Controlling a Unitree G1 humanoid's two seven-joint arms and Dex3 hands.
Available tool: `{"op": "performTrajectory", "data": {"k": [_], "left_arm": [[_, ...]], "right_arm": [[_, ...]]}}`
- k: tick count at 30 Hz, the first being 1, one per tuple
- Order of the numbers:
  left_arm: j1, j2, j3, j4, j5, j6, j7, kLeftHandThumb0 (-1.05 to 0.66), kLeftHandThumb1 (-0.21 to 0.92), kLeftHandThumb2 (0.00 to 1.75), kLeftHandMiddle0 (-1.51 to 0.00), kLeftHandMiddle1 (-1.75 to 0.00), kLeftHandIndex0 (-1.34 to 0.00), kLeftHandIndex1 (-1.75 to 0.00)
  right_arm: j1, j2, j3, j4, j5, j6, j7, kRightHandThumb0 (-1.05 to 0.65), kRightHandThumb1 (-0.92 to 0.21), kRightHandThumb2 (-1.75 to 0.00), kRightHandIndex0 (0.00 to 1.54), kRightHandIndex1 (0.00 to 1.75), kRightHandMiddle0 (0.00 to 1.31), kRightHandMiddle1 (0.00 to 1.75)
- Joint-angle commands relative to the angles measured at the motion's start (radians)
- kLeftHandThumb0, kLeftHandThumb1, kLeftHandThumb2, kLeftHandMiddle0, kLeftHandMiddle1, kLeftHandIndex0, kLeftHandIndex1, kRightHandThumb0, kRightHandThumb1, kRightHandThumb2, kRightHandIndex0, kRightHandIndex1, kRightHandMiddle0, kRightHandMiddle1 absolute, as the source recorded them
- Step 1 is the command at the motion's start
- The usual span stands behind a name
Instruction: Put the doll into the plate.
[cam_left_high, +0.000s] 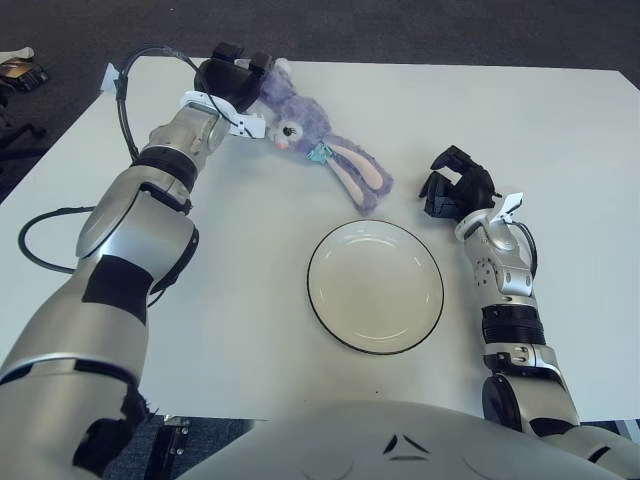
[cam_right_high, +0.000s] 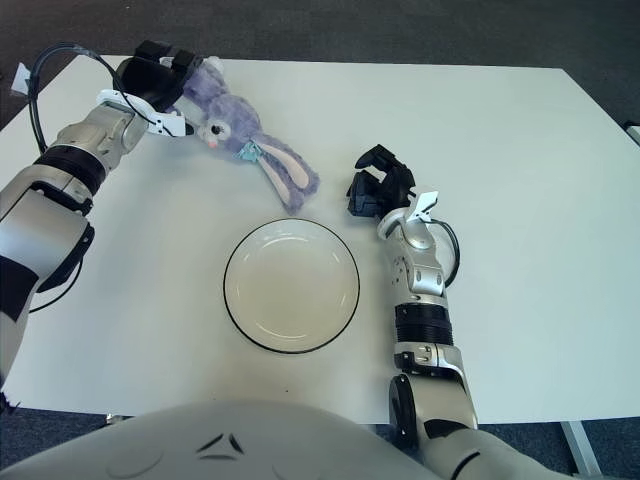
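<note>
The left hand (cam_left_high: 232, 82) reaches the body end of the purple plush rabbit (cam_left_high: 305, 135), near the table's (cam_left_high: 560, 130) far left corner; whether the fingers have clamped is unclear. Close fully on the torso before lifting, then carry it toward the near edge to the white plate (cam_left_high: 375, 286). The right hand (cam_left_high: 455, 188), fingers curled and empty, shows right of the plate. Count: one rabbit, one plate.

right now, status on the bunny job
Left hand at purple plush bunny doll, grip unconfirmed. Right hand idle, right of white black-rimmed plate. Doll outside plate, path unobstructed.
</note>
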Motion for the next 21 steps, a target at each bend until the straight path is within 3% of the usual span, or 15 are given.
{"op": "performTrajectory", "data": {"k": [1,16,21], "left_arm": [[-0.024,0.004,-0.006,0.008,0.008,0.022,0.010,-0.78,0.53,0.62,-0.13,-0.24,0.00,-0.66],[-0.015,-0.019,-0.004,0.040,-0.002,0.084,-0.014,-0.70,0.53,0.65,-0.10,-0.22,0.00,-0.48],[-0.020,-0.018,-0.013,0.041,0.006,0.072,-0.029,-0.64,0.47,0.74,-0.09,-0.17,0.00,-0.46]], "right_arm": [[0.066,0.009,0.010,0.056,-0.008,0.057,0.003,-0.01,-0.07,-1.57,0.78,1.75,0.63,1.63],[0.071,0.002,0.008,0.054,-0.003,0.065,0.029,-0.01,-0.08,-1.56,0.78,1.75,0.62,1.64],[0.071,0.001,0.008,0.057,0.000,0.067,0.038,-0.01,-0.08,-1.57,0.79,1.75,0.62,1.64]]}}
